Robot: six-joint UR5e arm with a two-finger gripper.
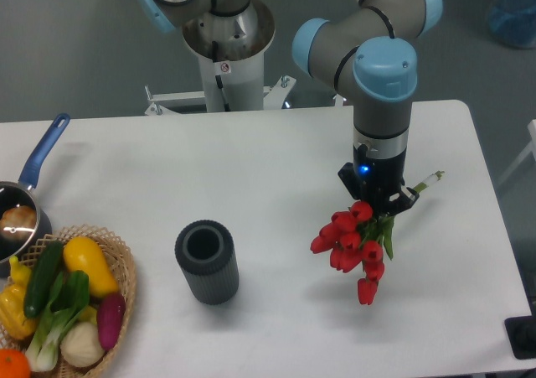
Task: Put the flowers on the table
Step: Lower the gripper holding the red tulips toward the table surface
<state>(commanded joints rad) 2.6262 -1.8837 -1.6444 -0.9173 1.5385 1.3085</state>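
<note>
The flowers (350, 245) are a small bunch of red tulips with green stems. They hang tilted from my gripper (378, 202), blooms down to the lower left, stem ends (429, 180) sticking out to the upper right. The gripper is shut on the stems, over the right half of the white table (251, 177). The lowest bloom (367, 291) is close to the tabletop; I cannot tell whether it touches. The fingertips are mostly hidden by the blooms and the wrist.
A dark ribbed cylinder (207, 261) stands upright left of the flowers. A wicker basket (126, 265) of vegetables sits at the front left corner. A blue-handled pan (21, 206) lies at the left edge. The arm's base (226, 43) stands behind the table.
</note>
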